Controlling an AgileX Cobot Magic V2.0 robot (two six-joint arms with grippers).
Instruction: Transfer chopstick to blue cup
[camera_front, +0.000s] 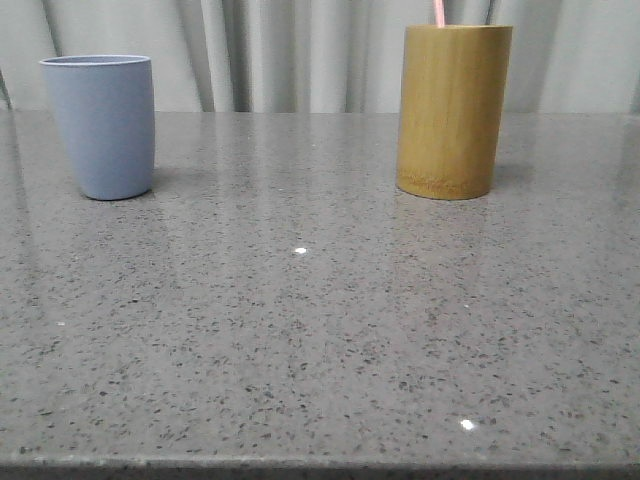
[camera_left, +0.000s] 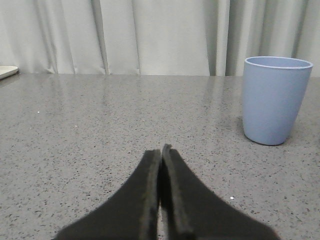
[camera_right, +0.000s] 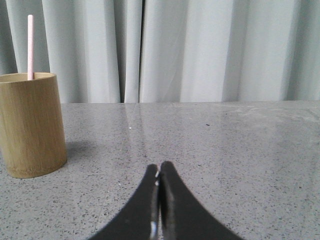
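The blue cup (camera_front: 102, 125) stands upright at the far left of the grey stone table; it also shows in the left wrist view (camera_left: 274, 99). A pale pink chopstick (camera_front: 439, 12) sticks up out of the tall bamboo cylinder (camera_front: 452, 110) at the far right; its upper part shows in the right wrist view (camera_right: 30, 46). My left gripper (camera_left: 161, 150) is shut and empty, low over the table, apart from the blue cup. My right gripper (camera_right: 159, 167) is shut and empty, apart from the bamboo cylinder (camera_right: 31, 131). Neither gripper shows in the front view.
A pale curtain hangs behind the table's far edge. The corner of a pale flat object (camera_left: 7, 71) lies at the table's edge in the left wrist view. The table's front edge runs along the bottom of the front view.
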